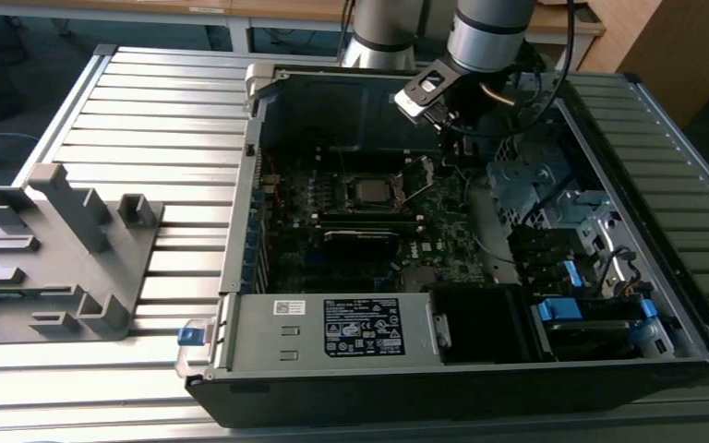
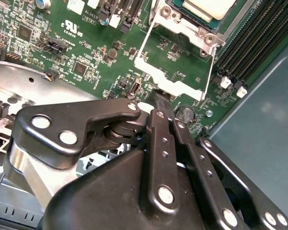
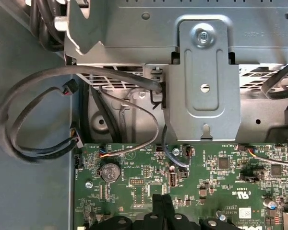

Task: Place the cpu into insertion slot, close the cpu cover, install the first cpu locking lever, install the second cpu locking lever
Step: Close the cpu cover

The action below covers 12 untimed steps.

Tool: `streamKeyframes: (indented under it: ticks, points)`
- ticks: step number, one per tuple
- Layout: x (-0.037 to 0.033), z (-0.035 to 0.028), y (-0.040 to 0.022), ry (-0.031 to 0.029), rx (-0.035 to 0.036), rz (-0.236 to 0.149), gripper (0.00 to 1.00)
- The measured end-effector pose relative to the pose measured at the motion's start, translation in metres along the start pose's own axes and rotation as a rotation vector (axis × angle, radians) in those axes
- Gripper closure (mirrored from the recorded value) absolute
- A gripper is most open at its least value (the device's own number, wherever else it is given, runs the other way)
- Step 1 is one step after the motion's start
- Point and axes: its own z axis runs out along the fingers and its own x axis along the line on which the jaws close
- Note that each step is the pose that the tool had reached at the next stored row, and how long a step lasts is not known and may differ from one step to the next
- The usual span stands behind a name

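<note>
Silver cpu [image 1: 371, 191] sits in the slot [image 2: 182, 26], centre of the exterior view, cover [image 2: 177, 86] flipped up beside it; hand [image 2: 162, 101] squeezed narrow, tips at cover's edge.

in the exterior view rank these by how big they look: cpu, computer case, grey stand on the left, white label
Largest to smallest:
1. case
2. grey stand
3. white label
4. cpu
The white label seems nearer the camera than the cpu, so that last pair is less sure.
</note>
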Motion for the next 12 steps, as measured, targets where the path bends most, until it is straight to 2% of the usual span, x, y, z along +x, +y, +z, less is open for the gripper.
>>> streamKeyframes:
  ticks: [6,12]
  points:
    - [0.0016,0.0009,-0.0018,0.0,0.0,0.001,0.9]
    - [0.0017,0.0013,-0.0097,-0.0001,-0.0012,0.001,0.9]
